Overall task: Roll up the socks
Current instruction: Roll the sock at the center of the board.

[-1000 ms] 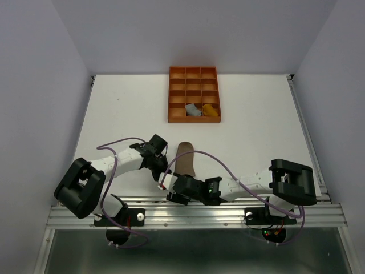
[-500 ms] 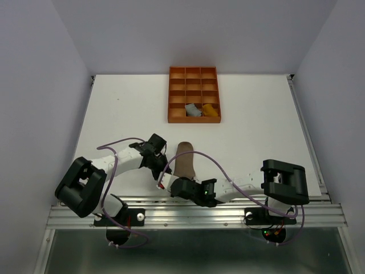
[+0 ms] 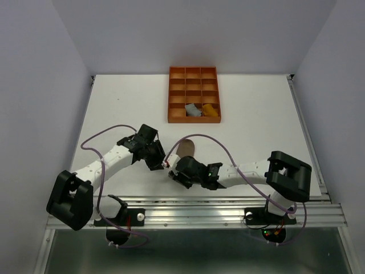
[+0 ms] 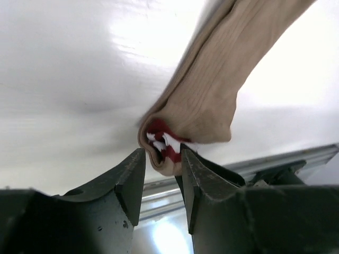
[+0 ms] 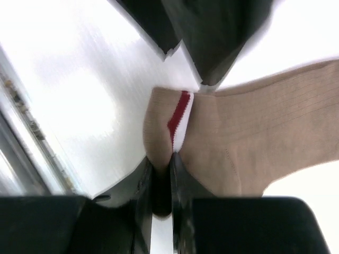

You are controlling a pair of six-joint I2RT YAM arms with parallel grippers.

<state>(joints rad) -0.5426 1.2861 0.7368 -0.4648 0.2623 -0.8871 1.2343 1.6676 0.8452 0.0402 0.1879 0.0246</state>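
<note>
Our right claw [image 5: 159, 177] is clamped on the striped cuff of the brown sock [image 5: 249, 132]. Our left claw [image 4: 161, 169] stands apart, the folded cuff beyond its tips. The sock lies on the table's [image 3: 256, 131] near half, toe toward the tray [image 3: 169, 100]. We judge the roll barely begun; next, the cuff needs turning toward the toe without springing open.

One taupe sock [image 3: 186, 147] lies on the counter [image 3: 256, 114] toward its near edge. One grey sock [image 3: 194, 110] and one yellow sock [image 3: 210, 109] make three in all. One orange tray [image 3: 170, 94], twelve compartments. Two tools: left tool [image 4: 163, 159], right tool [image 5: 160, 166].
</note>
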